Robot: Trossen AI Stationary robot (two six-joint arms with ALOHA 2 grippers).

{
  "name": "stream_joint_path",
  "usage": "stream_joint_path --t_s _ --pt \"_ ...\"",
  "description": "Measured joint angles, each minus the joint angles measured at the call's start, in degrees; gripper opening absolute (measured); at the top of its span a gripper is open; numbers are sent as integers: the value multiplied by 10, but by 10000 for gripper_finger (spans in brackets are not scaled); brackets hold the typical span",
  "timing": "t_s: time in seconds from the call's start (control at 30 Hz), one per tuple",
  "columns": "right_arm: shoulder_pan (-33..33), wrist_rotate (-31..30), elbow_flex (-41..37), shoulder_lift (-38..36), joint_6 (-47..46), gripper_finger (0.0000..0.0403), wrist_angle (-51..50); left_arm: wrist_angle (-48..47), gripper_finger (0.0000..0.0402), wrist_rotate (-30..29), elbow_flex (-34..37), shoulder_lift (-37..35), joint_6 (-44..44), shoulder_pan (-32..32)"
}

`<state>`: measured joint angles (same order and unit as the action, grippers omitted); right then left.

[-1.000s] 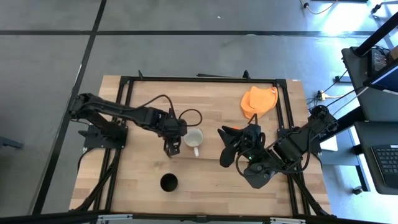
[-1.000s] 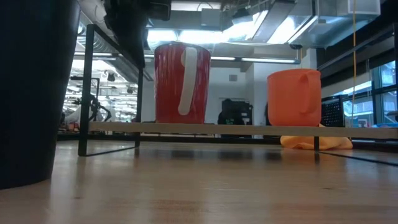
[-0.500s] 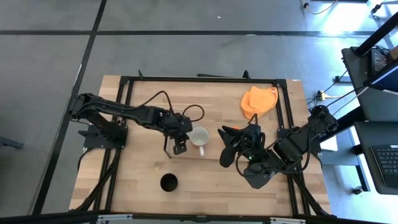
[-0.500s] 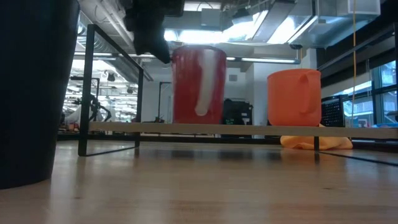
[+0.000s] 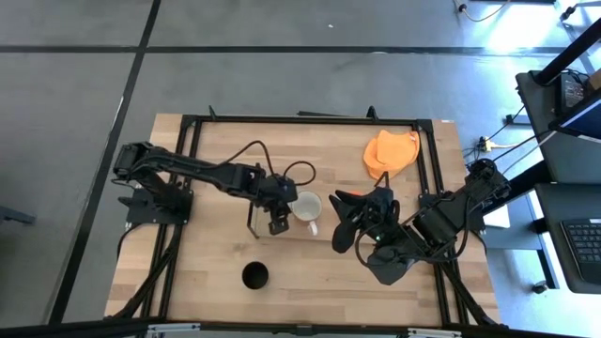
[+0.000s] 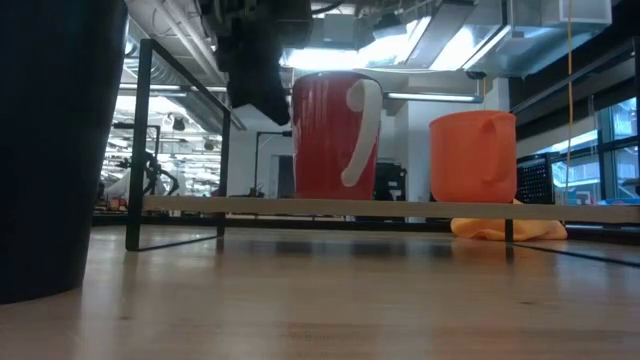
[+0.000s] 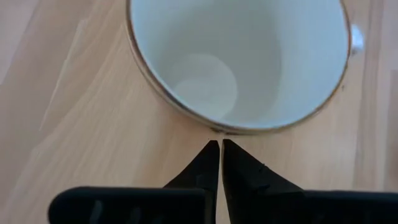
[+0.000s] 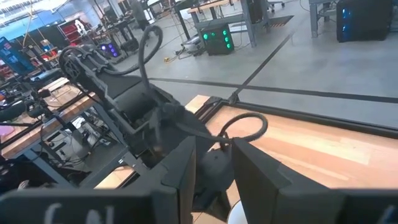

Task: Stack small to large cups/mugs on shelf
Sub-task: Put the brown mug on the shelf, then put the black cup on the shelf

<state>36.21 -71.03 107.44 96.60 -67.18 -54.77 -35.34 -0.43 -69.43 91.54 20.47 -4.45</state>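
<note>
A mug (image 5: 305,208), white inside, red-walled with a white handle in the low view (image 6: 335,135), stands upright on the shelf's pale board (image 6: 420,205). An orange mug (image 6: 473,158) stands on the board to its right, hidden in the high view under my right arm. My left gripper (image 5: 275,223) is shut at the first mug's left side (image 7: 216,143). My right gripper (image 5: 340,221) hangs open above the shelf's right part (image 8: 214,165), holding nothing. The black cup (image 5: 254,275) stands on the table near the front edge. My left gripper touches the mug's outer wall just under the rim (image 7: 214,129), on the mug's left side, with the tips of its shut fingers. The fingers slant down from the table's left. The mug stands upright on its base.
An orange cloth (image 5: 392,153) lies at the back right, behind the orange mug. A large black frame (image 5: 192,169) runs around the table top. The black cup looms at the low view's left edge (image 6: 55,150). Bare wood lies between the shelf and the front edge.
My left gripper has gone toward the table's right edge and a little down, pushing the red-walled mug. The mug has slid right along the board toward the orange mug, staying upright, and has turned, its handle swinging to its right side.
</note>
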Motion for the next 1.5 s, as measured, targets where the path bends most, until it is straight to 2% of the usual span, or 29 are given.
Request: stream_joint_path --t_s 0.37,0.77,0.93,1.1,1.27,1.37,1.5 --pt "0 3 0 0 0 106 0 46 12 10 0 5 -2 24" --pt "0 3 0 0 0 106 -4 42 12 17 -1 5 -12 31" --pt "0 5 0 0 0 106 -4 -30 12 17 -1 1 -16 30" --pt "-1 6 0 0 1 106 -5 -54 12 32 -16 -23 -11 4" --pt "-1 7 0 0 2 106 -7 -144 13 -3 -67 -37 -6 -40" --pt "-1 7 0 0 2 106 -10 -216 28 -9 -85 -36 -2 -64" --pt "-1 7 0 0 3 106 -10 -246 67 -10 -87 -36 19 -98"
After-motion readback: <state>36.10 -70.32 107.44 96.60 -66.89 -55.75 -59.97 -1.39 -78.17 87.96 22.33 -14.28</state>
